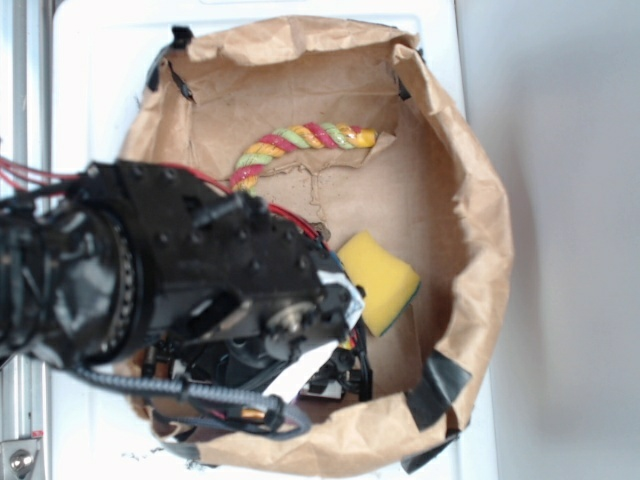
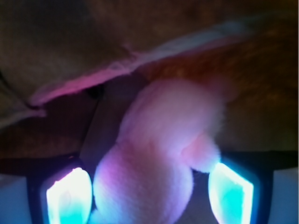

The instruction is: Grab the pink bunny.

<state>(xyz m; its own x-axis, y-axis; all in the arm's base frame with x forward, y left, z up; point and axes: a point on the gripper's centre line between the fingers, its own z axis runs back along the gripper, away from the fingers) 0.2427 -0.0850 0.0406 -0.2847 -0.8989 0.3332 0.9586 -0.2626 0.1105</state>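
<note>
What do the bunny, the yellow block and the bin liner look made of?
Pink bunny: plush fabric, matte; fuzzy, soft-edged surface. Yellow block: probably foam sponge, matte, rounded corners, with a thin green layer along its lower edge. Bin liner: brown paper; creases and torn edges.

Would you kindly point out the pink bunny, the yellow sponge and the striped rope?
Pink bunny [image 2: 159, 154]: wrist view, middle of its fuzzy body.
Yellow sponge [image 1: 378, 278]: exterior view, yellow top face.
Striped rope [image 1: 300, 140]: exterior view, middle of its curve.

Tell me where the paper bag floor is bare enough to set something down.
Bare floor lies between the rope and the sponge, reaching to the right bag wall. The lower left is crowded: the arm covers it, and the hand straddles the bunny.
</note>
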